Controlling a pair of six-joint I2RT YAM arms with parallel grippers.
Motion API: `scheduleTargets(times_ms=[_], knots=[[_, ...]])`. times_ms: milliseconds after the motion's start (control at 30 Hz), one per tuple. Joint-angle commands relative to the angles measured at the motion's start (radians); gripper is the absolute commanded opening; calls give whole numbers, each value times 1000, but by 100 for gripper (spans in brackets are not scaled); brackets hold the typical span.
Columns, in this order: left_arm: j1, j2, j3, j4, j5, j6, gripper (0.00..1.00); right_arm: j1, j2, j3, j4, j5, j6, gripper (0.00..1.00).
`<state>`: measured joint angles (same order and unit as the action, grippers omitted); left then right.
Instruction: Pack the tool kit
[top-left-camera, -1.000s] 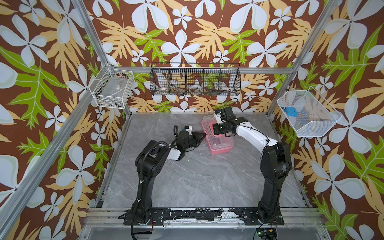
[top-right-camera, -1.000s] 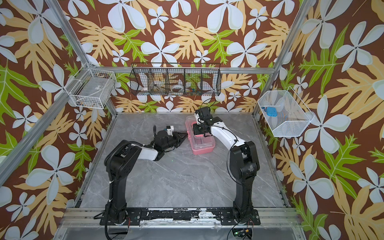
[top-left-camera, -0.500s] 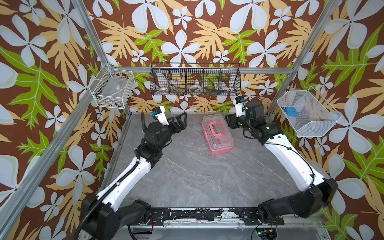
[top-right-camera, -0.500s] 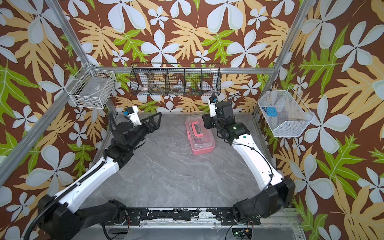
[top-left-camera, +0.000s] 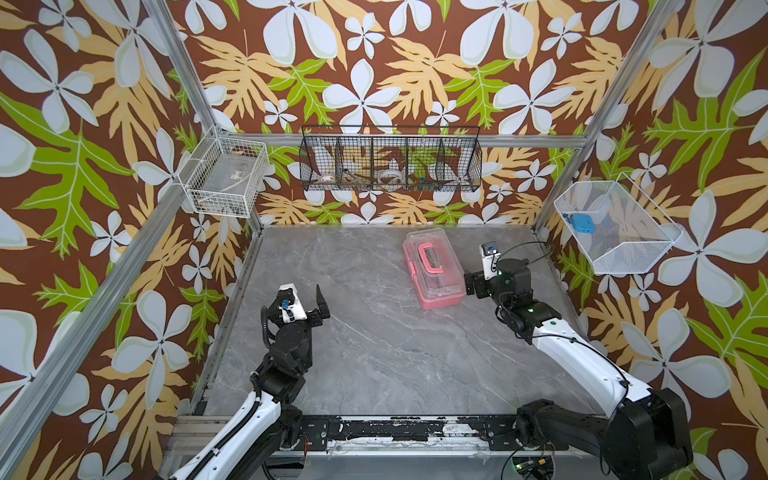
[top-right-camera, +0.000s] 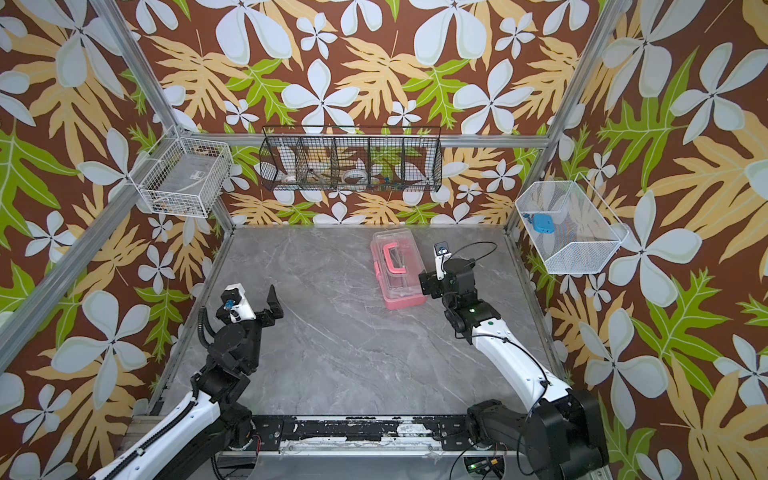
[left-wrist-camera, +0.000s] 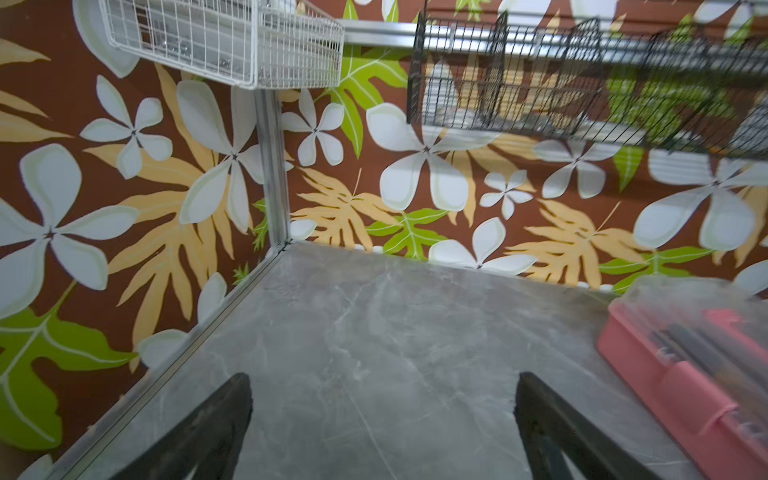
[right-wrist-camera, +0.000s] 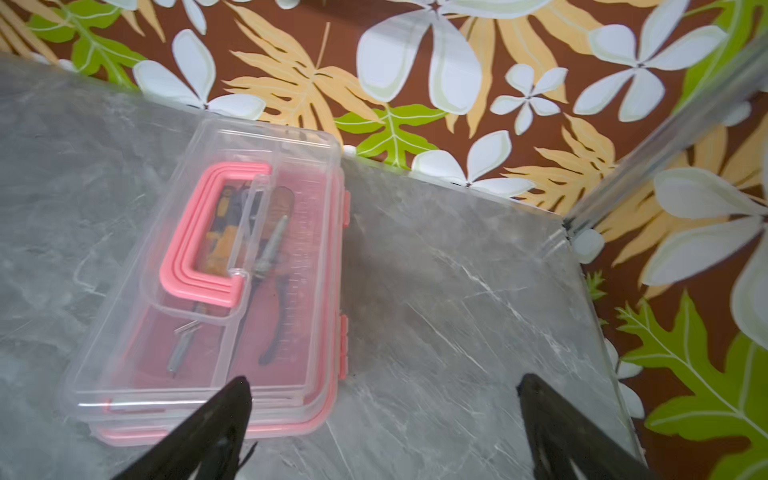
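The tool kit (top-left-camera: 434, 268) (top-right-camera: 399, 270) is a pink case with a clear lid down and a pink handle lying flat, at the back of the grey table in both top views. Through the lid the right wrist view shows pliers (right-wrist-camera: 270, 270), a yellow-black screwdriver (right-wrist-camera: 220, 224) and a small metal bit (right-wrist-camera: 183, 345). My right gripper (top-left-camera: 482, 282) (right-wrist-camera: 384, 390) hovers open just right of the case, one fingertip (right-wrist-camera: 232, 399) over its near corner, nothing held. My left gripper (top-left-camera: 305, 298) (left-wrist-camera: 384, 386) is open and empty, well left of the case (left-wrist-camera: 685, 365).
A black wire basket (top-left-camera: 390, 160) with small items hangs on the back wall. A white wire basket (top-left-camera: 226, 178) hangs at the left corner. A white mesh basket (top-left-camera: 615, 226) holding a blue item (top-left-camera: 579, 222) hangs on the right wall. Aluminium posts frame the table.
A second ago both grippers were shut at the case. Both have since opened wide and drawn back, the left arm far to the left and nearer the front, the right arm to the case's right side.
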<state>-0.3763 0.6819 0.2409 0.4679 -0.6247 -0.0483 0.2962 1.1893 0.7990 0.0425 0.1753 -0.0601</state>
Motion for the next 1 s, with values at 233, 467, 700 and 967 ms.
scheduleTargets(times_ms=[233,467,700,967], knots=[[232,270,-92,300,145,-101,100,-50,-102,-404,517,330,261,100],[259,494,-99,518,169,-101,100,-100,-75,-462,562,301,234,100],[288,685,-92,764,230,-71,100,-183,83,-455,666,156,162,99],[304,751,-176,971,331,-48,100,-258,212,-470,883,-198,50,100]])
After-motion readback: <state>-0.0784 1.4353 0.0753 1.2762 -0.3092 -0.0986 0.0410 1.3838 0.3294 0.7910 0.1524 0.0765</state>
